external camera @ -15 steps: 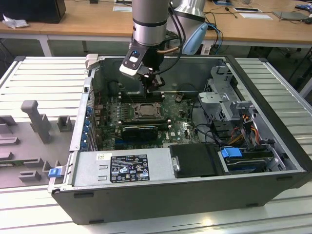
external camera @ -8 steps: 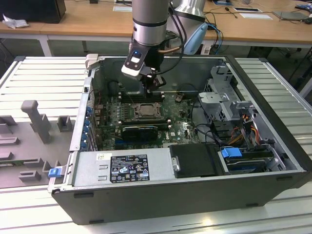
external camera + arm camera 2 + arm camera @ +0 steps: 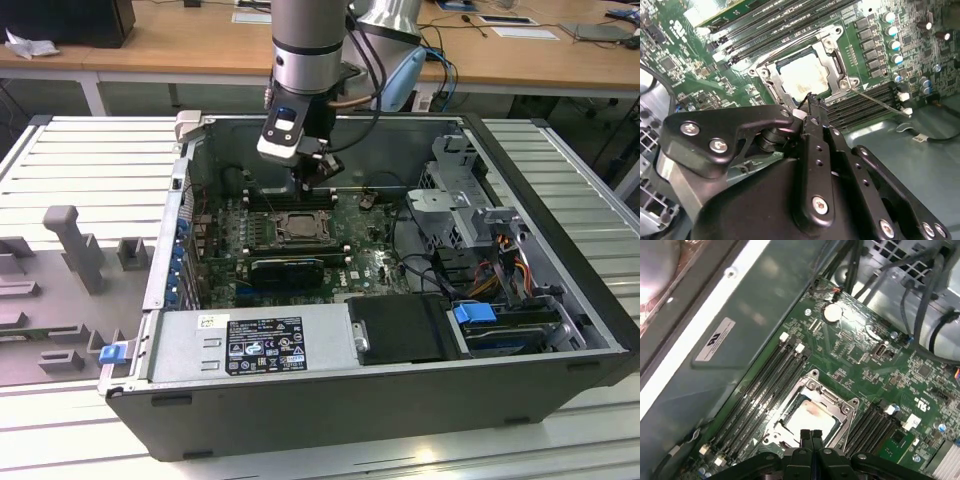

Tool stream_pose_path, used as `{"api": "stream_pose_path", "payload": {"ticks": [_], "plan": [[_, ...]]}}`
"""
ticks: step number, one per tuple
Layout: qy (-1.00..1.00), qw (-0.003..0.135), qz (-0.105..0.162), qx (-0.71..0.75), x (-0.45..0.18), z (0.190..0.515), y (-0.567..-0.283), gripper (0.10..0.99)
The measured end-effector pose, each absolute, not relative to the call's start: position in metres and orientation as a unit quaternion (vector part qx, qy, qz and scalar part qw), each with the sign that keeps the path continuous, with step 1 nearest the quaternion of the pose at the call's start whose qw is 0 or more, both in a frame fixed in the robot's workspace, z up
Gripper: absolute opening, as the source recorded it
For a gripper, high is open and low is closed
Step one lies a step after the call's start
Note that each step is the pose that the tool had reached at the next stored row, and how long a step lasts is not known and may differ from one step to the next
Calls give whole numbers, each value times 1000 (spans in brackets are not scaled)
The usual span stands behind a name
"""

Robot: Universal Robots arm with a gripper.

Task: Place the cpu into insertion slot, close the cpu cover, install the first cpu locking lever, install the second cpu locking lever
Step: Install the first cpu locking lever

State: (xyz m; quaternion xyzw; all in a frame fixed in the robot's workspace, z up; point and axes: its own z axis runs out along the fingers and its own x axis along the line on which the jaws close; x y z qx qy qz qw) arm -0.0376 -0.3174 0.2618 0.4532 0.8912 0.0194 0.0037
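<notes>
While the arm stands down inside the open computer case (image 3: 420, 395), the gripper (image 3: 810, 433) has its two black fingers (image 3: 804, 436) pressed side by side, with a hairline seam between them and nothing visible in the grip. In the second wrist view the gripper (image 3: 812, 102) tip sits at the edge of the insertion slot. Whether it touches the metal cannot be told. In the exterior view the gripper (image 3: 318, 180) hangs just above the insertion slot (image 3: 285, 228), a dark square frame on the green motherboard (image 3: 865, 360).

The cpu (image 3: 810, 416) lies seated in the slot. Its top is flat, pale silver-grey and matt, with a faint brownish smear; the second wrist view shows the same square cpu (image 3: 805, 75). The cpu cover (image 3: 842, 402) lies flat over it: a thin stamped metal frame with dull sheen, screws at the corners, and the chip's top showing through its window. The cpu cover (image 3: 831, 52) looks the same in the second wrist view.

A locking lever (image 3: 880, 102), a thin bare steel rod, runs from one corner of the cover out across the long narrow black memory slots (image 3: 867, 107). More memory slots (image 3: 765, 390) flank the other side. A round shiny coin battery (image 3: 831, 313) sits on the board.

Gripper links are matt black plate with bright screw heads.
</notes>
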Motion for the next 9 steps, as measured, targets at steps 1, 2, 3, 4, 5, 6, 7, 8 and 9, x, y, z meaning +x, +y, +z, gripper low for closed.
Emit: {"api": "stream_pose_path", "payload": {"ticks": [1,2,3,4,5,6,7,8,9], "plan": [[897,3,19,441,-38,262,-317,106],[901,3,19,433,-38,262,-317,106],[905,3,20,425,-38,262,-317,106],[912,3,20,410,-38,262,-317,106],[918,2,20,397,-38,262,-317,106],[923,2,20,385,-38,262,-317,106],[926,2,20,376,-38,262,-317,106],[931,2,20,365,-38,262,-317,106],[934,2,20,357,-38,262,-317,106]]}}
